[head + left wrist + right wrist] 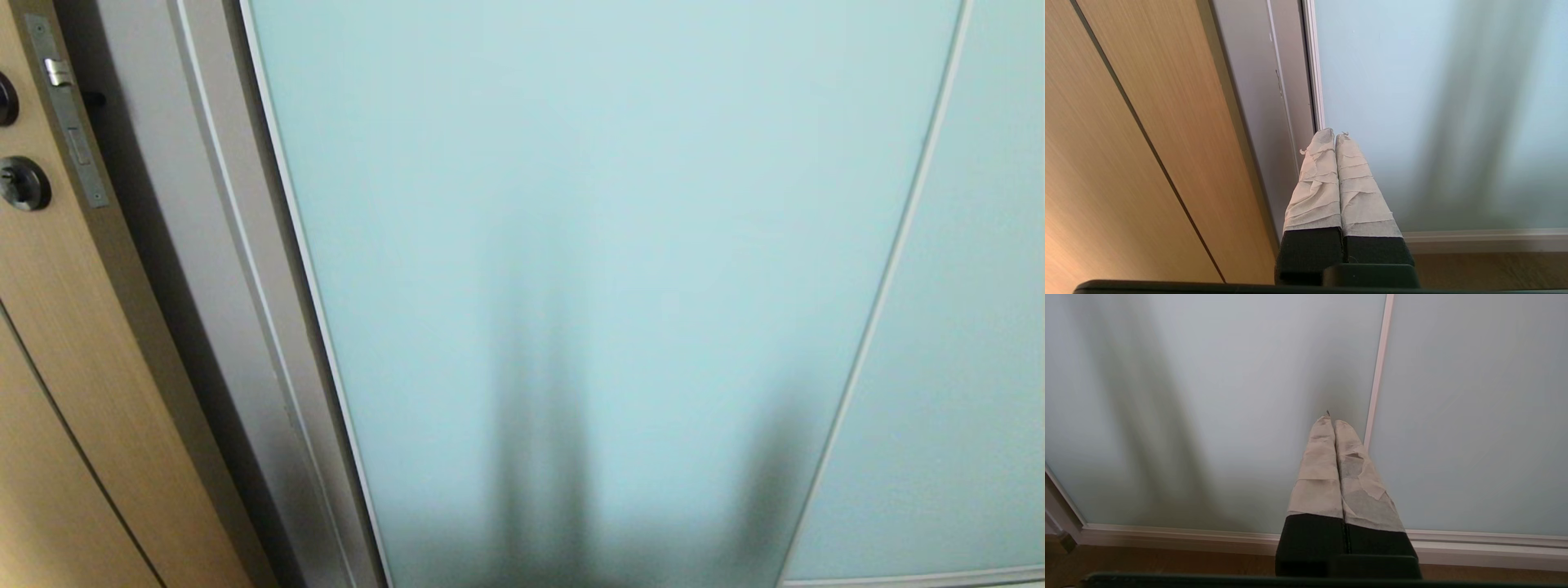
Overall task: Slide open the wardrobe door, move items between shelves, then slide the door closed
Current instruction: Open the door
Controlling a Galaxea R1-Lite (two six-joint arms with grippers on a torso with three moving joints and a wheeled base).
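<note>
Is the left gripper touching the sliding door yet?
Cannot tell. In the left wrist view, the shut left gripper overlaps the sliding door edge; depth is unclear.

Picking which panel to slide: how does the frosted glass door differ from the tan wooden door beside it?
The sliding wardrobe door is pale blue-green frosted glass; the wooden door is opaque tan woodgrain. The glass door has a thin silver frame and no visible hardware; the wooden door carries black lock fittings and a metal latch plate. The glass door fills the head view; the wooden one sits at its left edge. The glass door is shut; the wooden one is open.

You see a strip of brown wooden floor [1167, 559] beneath the pale bottom rail [1180, 535] of the sliding wardrobe door [604, 245], rail resting directly on it, door shut.
</note>
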